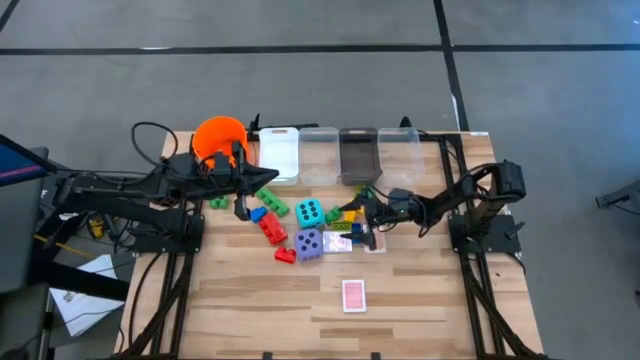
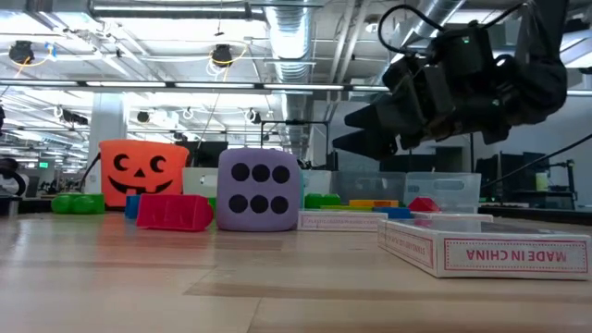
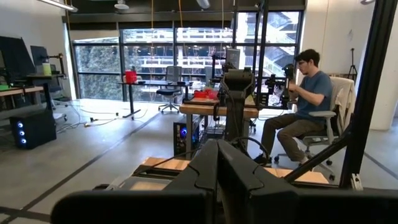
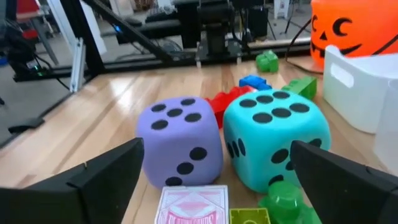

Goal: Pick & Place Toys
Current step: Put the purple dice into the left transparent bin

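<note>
- The toys, a soft purple dotted dice [image 4: 180, 141] and a teal dotted dice [image 4: 275, 139], sit side by side mid-table among small plastic bricks.
- The right gripper [image 1: 372, 226] hovers near them, fingers wide apart, probably ready to grab one.
- The left gripper [image 1: 240, 206] waits by the orange pumpkin bucket [image 1: 220, 136], fingers together.

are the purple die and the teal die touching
Cannot tell. In the right wrist view the purple die and teal die sit side by side with sides meeting, but the high view is too coarse to rule out a small gap between them.
</note>
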Controlling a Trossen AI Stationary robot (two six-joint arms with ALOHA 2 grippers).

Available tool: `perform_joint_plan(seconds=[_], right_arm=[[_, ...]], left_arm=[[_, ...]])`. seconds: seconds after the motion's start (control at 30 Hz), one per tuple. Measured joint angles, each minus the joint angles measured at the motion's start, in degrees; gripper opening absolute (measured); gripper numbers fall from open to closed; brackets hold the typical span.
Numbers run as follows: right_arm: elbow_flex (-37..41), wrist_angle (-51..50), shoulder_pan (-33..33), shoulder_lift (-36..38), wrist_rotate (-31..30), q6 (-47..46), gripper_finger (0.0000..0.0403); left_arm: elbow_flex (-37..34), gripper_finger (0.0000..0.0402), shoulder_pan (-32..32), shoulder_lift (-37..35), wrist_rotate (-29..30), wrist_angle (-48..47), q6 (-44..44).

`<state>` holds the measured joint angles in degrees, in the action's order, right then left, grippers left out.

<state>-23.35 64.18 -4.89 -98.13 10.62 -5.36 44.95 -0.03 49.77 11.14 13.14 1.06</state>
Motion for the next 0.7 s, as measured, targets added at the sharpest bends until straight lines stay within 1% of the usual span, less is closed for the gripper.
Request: perform_joint_plan(seconds=[0.2, 0.47, 0.6, 0.7], right_arm=[[-3.9, -7.2, 0.4, 0.0, -0.1, 2.7, 0.0399], [-5.6, -8.9, 0.8, 0.0, -0.1, 2.9, 0.0399], [-5.6, -10.0, 0.8, 0.0, 0.0, 2.8, 0.0399], [-5.6, -10.4, 1.4, 0.0, 0.0, 2.8, 0.0399]], left_arm=[[0.0, 0.0026, 0.0, 3.3, 0.0, -2.0, -1.6], [0.0, 0.0071, 0.0, 11.4, 0.0, -2.1, -1.5], [0.0, 0.0075, -0.1, 15.8, 0.0, -4.2, -1.6], [0.0, 0.0066, -0.3, 19.5, -0.1, -4.9, -3.0]])
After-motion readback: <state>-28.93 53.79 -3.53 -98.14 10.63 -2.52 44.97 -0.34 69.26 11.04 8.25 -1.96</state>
